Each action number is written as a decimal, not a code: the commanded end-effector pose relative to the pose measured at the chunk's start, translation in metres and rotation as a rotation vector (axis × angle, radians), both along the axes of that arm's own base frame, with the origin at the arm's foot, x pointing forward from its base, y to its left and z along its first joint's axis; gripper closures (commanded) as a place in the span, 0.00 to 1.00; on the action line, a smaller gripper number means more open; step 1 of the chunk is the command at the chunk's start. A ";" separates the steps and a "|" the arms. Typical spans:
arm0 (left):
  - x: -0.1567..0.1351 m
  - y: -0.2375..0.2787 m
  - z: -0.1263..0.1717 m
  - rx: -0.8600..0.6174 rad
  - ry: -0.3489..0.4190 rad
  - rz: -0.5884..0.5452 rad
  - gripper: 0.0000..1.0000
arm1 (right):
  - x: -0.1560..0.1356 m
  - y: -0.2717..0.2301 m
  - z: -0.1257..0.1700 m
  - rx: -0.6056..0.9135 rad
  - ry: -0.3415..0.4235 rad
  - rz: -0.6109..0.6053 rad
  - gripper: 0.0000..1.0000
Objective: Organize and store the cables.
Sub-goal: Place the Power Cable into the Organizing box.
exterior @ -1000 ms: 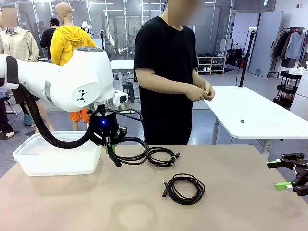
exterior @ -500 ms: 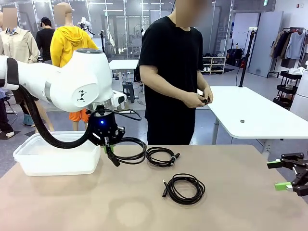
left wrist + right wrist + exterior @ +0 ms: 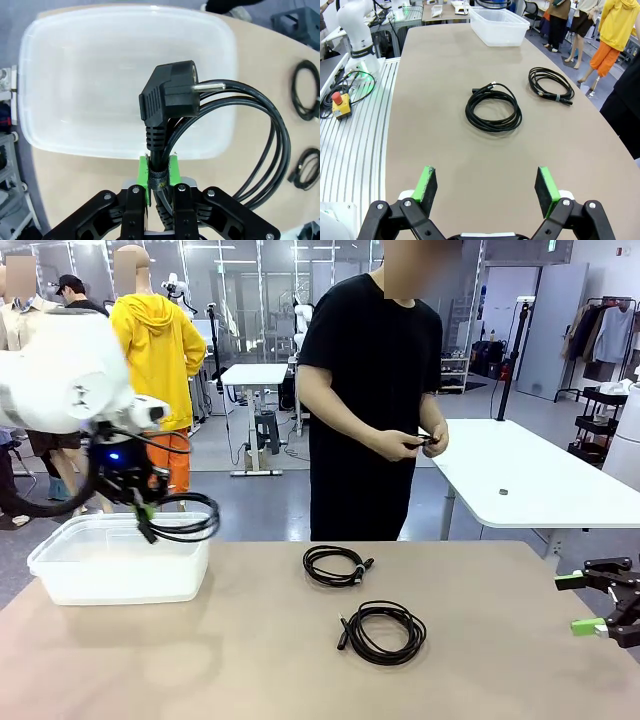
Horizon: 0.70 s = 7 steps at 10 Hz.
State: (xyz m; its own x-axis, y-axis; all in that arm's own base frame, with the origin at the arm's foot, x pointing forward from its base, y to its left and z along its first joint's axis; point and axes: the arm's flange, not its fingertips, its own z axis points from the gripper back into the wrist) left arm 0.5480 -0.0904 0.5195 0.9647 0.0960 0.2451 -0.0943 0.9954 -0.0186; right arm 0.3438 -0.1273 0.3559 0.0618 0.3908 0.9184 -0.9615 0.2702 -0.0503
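Left tool [image 3: 159, 175] pinched tight on the coiled power cable [image 3: 170, 95], plug over the clear bin [image 3: 75, 60] but loops overhanging its rim — I'd say carry it further in and lower before letting go, so nothing drapes across the edge onto the desk [image 3: 65, 192].

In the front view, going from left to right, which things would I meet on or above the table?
Translucent white plastic bin → left end effector shut on a coiled black power cable, above the bin's right end → small black cable coil → larger black cable coil → open right end effector.
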 end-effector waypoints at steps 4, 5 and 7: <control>0.030 0.107 -0.008 0.022 0.010 -0.085 0.82 | -0.003 0.000 0.003 -0.007 0.009 0.010 0.00; 0.033 0.116 -0.020 0.039 -0.003 -0.102 0.82 | -0.003 0.000 0.003 -0.007 0.009 0.010 0.00; 0.038 0.128 -0.040 0.049 -0.032 -0.113 0.82 | -0.003 0.000 0.003 -0.007 0.009 0.010 0.00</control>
State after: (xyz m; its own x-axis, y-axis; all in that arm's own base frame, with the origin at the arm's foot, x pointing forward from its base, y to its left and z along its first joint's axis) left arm 0.5822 0.0321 0.4855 0.9714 -0.0041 0.2374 -0.0064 0.9990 0.0435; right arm 0.3437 -0.1272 0.3564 0.0606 0.3912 0.9183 -0.9615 0.2698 -0.0515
